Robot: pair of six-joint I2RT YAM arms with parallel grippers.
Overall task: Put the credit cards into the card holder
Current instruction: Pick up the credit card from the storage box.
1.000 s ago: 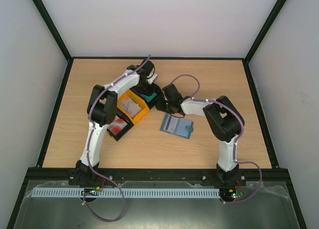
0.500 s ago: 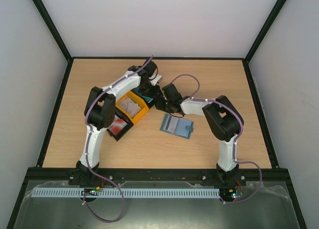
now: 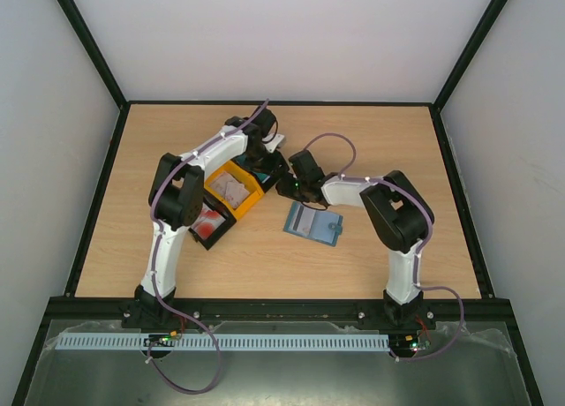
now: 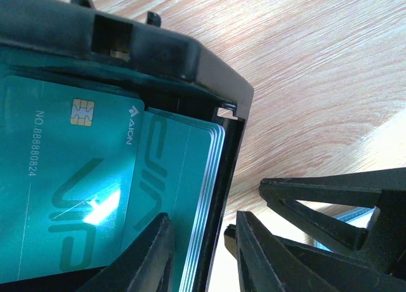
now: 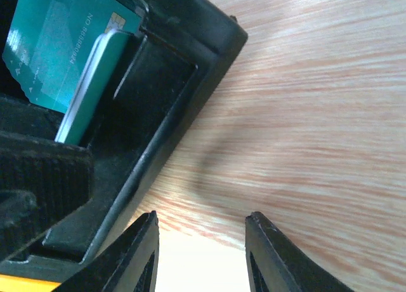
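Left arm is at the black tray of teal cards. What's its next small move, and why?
Probably nudge the left gripper inward over the teal cards before closing. Its fingers stand apart, straddling the wall of the black tray, with no card between them. Closing now would likely pinch the wall, not a card. The right gripper is open and empty beside the tray.

Top teal card: "NO 888880824" by the chip, "AION" with a small logo, large "VIP". Teal card under it: "VIP" again. Right wrist view, teal card: number line starts "NO 8888", rest unclear.
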